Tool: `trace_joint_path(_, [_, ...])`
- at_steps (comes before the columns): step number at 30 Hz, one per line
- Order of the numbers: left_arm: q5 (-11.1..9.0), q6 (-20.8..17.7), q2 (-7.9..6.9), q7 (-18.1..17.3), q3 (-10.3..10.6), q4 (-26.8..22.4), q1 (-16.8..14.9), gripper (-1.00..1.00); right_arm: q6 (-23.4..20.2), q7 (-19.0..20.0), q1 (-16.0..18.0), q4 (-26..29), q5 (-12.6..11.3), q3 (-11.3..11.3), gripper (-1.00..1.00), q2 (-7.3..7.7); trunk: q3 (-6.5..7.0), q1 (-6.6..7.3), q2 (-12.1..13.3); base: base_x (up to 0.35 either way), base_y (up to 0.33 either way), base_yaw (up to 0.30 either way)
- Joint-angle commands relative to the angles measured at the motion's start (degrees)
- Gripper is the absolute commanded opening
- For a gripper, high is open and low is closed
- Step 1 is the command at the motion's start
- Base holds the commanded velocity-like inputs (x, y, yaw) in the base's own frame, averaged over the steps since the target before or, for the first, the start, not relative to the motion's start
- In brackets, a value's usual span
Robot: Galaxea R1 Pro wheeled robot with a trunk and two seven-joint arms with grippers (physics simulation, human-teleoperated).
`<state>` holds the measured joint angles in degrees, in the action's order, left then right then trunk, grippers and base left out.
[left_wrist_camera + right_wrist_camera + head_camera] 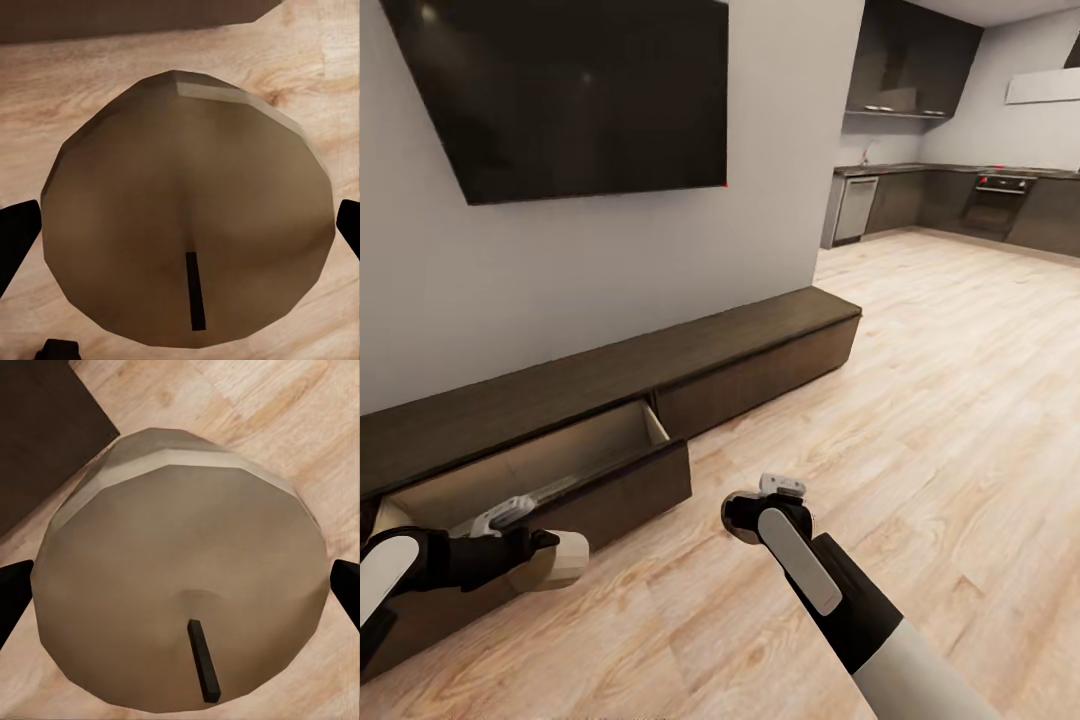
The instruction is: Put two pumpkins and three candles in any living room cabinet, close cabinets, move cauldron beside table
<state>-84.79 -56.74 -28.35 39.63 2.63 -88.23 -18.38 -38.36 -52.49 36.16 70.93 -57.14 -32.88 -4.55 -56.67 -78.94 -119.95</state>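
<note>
left hand (pixel 184 225) grasps candle (pixel 187 210) | right hand (pixel 180 585) grasps second candle (pixel 184 562) | cabinet (pixel 660 375) compartment (pixel 560 455) pulled out

The left claw (pixel 560 560) is visible at the lower left in the head view, and the candle (pixel 187 210) covers most of its black fingertips (pixel 16 240). The open cabinet (pixel 610 440) drawer's near-left corner runs off the frame, arm across it.

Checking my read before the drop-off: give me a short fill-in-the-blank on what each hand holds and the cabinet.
1. Each hand grips a beige ____.
2. The cabinet compartment nearest the left hand is pulled ____.
3. Above the cabinet hangs a dark ____.
4. The floor is light ____ plank.

Missing: candle; open; television; wood
</note>
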Motion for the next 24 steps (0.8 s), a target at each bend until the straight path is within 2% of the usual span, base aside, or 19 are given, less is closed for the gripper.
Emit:
trace_joint_path(1, [-0.66, 0.05, -0.03, 0.58, 0.10, -0.02, -0.08, -1.00, -0.14, -0.50, 0.05, 0.08, -0.35, -0.06, -1.00, 0.00, -0.05, 0.01, -0.03, 0.000, 0.000, 0.286])
trace_joint_path(10, [-0.64, 0.05, -0.03, 0.54, 0.06, -0.02, -0.08, -1.00, -0.14, -0.50, 0.05, 0.09, -0.25, -0.07, -1.00, -0.02, -0.05, 0.01, -0.03, 0.029, 0.000, 0.286])
trace_joint_path(24, [-0.64, 0.05, -0.03, 0.46, -0.04, -0.07, -0.08, -1.00, -0.14, -0.50, 0.05, 0.09, -0.16, -0.08, -1.00, -0.02, -0.05, 0.01, -0.03, 0.181, 0.000, 0.286])
